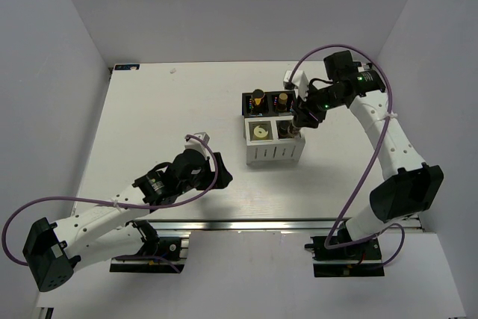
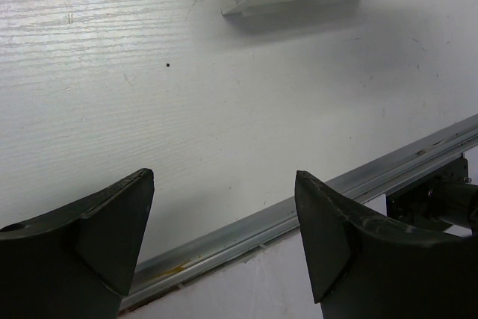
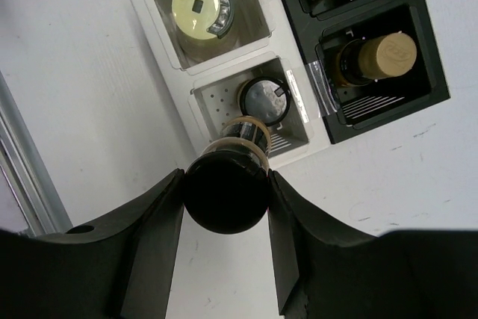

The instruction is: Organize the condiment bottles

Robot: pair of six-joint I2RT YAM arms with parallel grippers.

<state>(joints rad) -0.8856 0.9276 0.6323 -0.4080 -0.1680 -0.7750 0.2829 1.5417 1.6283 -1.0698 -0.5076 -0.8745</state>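
- The left gripper (image 2: 224, 184) hangs over bare table (image 2: 224, 72) near the front edge. Its jaws are wide and hold nothing, and it is well apart from the box (image 1: 272, 156), which lies toward its 1 o'clock.
- The right gripper (image 3: 225, 177) clasps a dark-capped brown jar (image 3: 224, 198) by the sides. It holds the jar upright over the right side of the box's near right white compartment.
- That compartment already holds a second jar (image 3: 263, 100), at 9 o'clock from the held one.
- The step looks like seating the held jar beside its twin. It would be well to keep the jar vertical and aim for the free space on the right side of the compartment. Lower it until the base rests, and only then part the fingers, so that the jar neither catches the lip nor knocks the other jar.
- The cream bottle (image 3: 200, 7) sits in the neighbouring white compartment.
- A tall bottle (image 3: 385, 55) and the other tall bottle (image 1: 256, 98) stand in the black compartments at the far side.
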